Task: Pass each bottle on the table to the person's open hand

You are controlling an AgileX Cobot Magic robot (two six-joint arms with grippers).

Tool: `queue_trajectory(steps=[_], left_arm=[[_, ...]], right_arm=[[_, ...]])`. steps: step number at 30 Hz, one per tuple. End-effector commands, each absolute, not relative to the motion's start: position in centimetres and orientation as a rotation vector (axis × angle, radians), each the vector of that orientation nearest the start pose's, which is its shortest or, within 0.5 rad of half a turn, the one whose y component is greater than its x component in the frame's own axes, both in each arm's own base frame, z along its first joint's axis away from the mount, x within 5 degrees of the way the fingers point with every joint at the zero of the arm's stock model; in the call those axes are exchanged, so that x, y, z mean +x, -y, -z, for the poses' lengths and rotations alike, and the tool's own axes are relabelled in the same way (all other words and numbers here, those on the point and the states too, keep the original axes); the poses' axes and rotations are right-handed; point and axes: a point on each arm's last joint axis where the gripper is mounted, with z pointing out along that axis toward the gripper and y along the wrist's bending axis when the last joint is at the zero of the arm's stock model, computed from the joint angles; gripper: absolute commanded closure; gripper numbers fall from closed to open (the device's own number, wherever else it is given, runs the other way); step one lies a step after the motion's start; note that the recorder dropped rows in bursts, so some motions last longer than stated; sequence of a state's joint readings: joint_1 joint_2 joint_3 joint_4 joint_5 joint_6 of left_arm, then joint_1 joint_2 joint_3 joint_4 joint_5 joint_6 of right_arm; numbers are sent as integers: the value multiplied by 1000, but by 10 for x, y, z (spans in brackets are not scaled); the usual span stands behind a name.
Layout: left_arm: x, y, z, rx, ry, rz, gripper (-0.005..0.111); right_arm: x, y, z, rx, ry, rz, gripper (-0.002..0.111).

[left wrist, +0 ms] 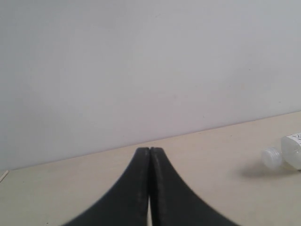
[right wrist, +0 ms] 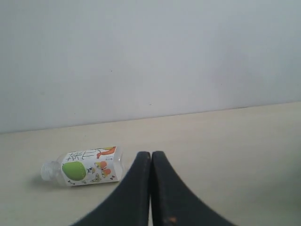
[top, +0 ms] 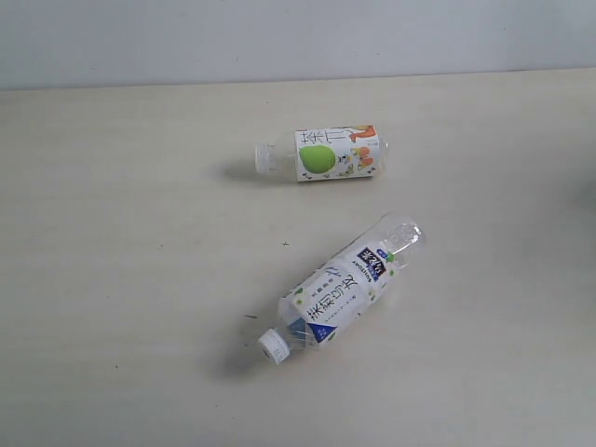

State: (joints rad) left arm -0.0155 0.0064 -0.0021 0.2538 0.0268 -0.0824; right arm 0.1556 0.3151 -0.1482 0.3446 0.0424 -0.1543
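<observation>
Two bottles lie on their sides on the cream table (top: 112, 233). The apple-and-orange labelled bottle (top: 321, 155) rests toward the back, cap pointing left; it also shows in the right wrist view (right wrist: 84, 172), and its cap end (left wrist: 282, 155) in the left wrist view. The white-blue labelled bottle (top: 340, 289) lies diagonally nearer the front, cap at lower left. My left gripper (left wrist: 149, 151) is shut with nothing in it. My right gripper (right wrist: 151, 154) is also shut and holds nothing, well above the table. No hand and no other bottles are in view. Neither gripper appears in the exterior view.
A plain pale wall (top: 298, 37) runs behind the table's far edge. A few tiny dark specks (top: 285, 243) mark the surface.
</observation>
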Motion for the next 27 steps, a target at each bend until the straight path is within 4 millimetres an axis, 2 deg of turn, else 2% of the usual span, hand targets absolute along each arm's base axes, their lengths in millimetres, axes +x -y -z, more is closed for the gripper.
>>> queue_trajectory(steps=[1,27], left_arm=[[56,0,-211,135,-1499,-133,107],[56,0,-211,135,-1499,-133,107]], right_arm=[[83,-14,-239,42,-1676,-282,108],[83,-14,-238,39,-1687,-284,108]])
